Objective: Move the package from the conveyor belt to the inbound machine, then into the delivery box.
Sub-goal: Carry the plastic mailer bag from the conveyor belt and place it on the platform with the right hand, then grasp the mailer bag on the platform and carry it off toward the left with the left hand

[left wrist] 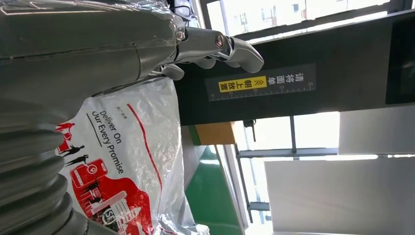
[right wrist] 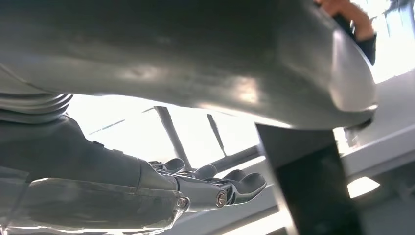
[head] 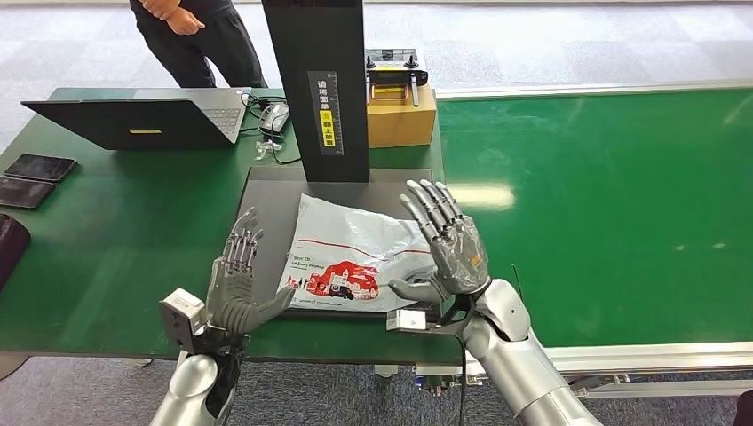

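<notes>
The white plastic package with red print [head: 355,248] lies flat on the dark grey platform of the inbound machine [head: 266,200], in front of its black upright column [head: 321,89]. The left hand [head: 235,284] is just beside the package's left edge, fingers [head: 241,244] spread and released. The right hand [head: 448,244] stands at the package's right edge, fingers apart, grasping nothing. The green surface [head: 133,231] also carries a black laptop [head: 133,120].
</notes>
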You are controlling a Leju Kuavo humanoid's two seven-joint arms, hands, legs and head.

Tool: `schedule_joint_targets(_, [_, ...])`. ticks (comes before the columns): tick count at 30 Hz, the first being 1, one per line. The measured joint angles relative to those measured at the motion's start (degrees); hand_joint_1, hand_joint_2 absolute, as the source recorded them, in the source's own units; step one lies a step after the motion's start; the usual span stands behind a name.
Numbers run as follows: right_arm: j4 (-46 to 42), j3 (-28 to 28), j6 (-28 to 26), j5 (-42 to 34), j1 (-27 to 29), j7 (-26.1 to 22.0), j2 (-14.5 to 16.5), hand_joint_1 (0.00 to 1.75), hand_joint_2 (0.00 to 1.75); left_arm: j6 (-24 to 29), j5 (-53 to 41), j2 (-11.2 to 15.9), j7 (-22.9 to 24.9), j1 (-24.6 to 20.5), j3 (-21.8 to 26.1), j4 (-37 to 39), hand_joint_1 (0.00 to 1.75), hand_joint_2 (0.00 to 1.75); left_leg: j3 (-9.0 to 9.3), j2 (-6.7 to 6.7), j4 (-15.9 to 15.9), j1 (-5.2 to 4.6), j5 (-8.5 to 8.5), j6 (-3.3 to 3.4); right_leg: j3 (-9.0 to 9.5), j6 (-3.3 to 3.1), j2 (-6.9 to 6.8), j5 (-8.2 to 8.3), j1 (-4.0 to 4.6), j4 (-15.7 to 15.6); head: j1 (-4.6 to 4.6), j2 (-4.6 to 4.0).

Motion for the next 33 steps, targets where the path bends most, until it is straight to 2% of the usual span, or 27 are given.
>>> schedule_joint_targets(2, [-2.21,0.05,0.23,-7.27,1.2,0.05,-0.57,0.0,1.75,0.22,-0.25,-0.01,0.32,0.73,0.34,-0.72,0.0,1.75,-0.01,0.0,0.0,0.0,0.0,0.0,-0.01,0.0,0.0,0.0,0.0,0.0,-0.01,0.0])
schedule_joint_targets(5, [-6.14,0.09,3.76,-22.75,3.6,0.11,-2.15,0.0,1.75,0.31,-0.59,-0.02,0.7,1.84,1.03,-1.87,0.0,1.75,-0.03,-0.01,0.0,0.0,0.0,0.0,-0.02,0.0,-0.02,-0.01,0.0,-0.01,0.01,0.0])
schedule_joint_targets(7, [-9.27,-0.56,8.93,-32.71,5.92,0.12,-3.24,0.0,1.75,0.34,-0.6,-0.02,0.93,2.65,1.5,-2.53,0.0,1.75,-0.03,-0.02,-0.01,0.0,-0.01,0.0,-0.03,0.0,-0.02,-0.01,0.0,-0.01,0.01,0.0])
schedule_joint_targets(9, [-11.98,-2.36,16.34,-41.19,9.1,0.13,-3.9,0.0,1.75,0.37,-0.58,-0.02,1.23,3.7,2.09,-2.9,0.0,1.75,-0.04,-0.03,-0.01,0.0,-0.02,0.0,-0.03,0.0,-0.02,-0.01,-0.01,-0.02,0.0,0.0])
schedule_joint_targets(13, [-15.44,-8.68,29.1,-50.19,16.16,1.18,-3.98,0.0,1.75,0.21,-0.75,-0.09,1.31,5.58,3.06,-3.25,0.0,1.75,-0.16,-0.11,-0.02,0.0,-0.02,0.0,-0.11,0.0,-0.11,-0.02,0.0,-0.04,0.01,0.0])
schedule_joint_targets(17, [-18.68,-17.11,37.01,-52.42,22.51,2.83,-2.9,0.0,1.75,-1.14,-1.5,-0.39,2.22,6.27,4.01,-4.21,0.0,1.75,-0.22,-0.14,-0.02,0.0,-0.02,0.0,-0.16,0.0,-0.13,-0.02,0.0,-0.04,0.01,0.0])
schedule_joint_targets(23, [-22.95,-28.52,44.06,-53.61,28.59,5.16,0.27,0.0,1.75,-2.98,-2.4,-1.14,3.17,6.84,5.25,-5.68,0.0,1.75,-0.23,-0.12,-0.03,0.0,-0.02,0.0,-0.18,0.0,-0.11,-0.02,0.0,-0.03,0.01,0.0])
schedule_joint_targets(28, [-24.09,-31.91,45.26,-46.98,30.48,7.48,2.2,0.0,1.75,-4.74,-5.89,-2.11,3.2,6.81,4.6,-5.85,0.0,1.75,-0.21,-0.1,-0.03,0.0,-0.02,0.0,-0.18,-0.01,-0.09,-0.01,0.0,-0.03,0.01,0.0])
schedule_joint_targets(33, [-23.57,-31.97,44.6,-42.34,30.54,8.48,3.91,0.0,1.75,-3.79,-11.7,-3.6,2.05,5.94,0.36,-5.85,0.0,1.75,-0.21,-0.09,-0.02,0.0,-0.01,0.0,-0.18,-0.01,-0.09,-0.01,-0.01,-0.03,0.01,0.0])
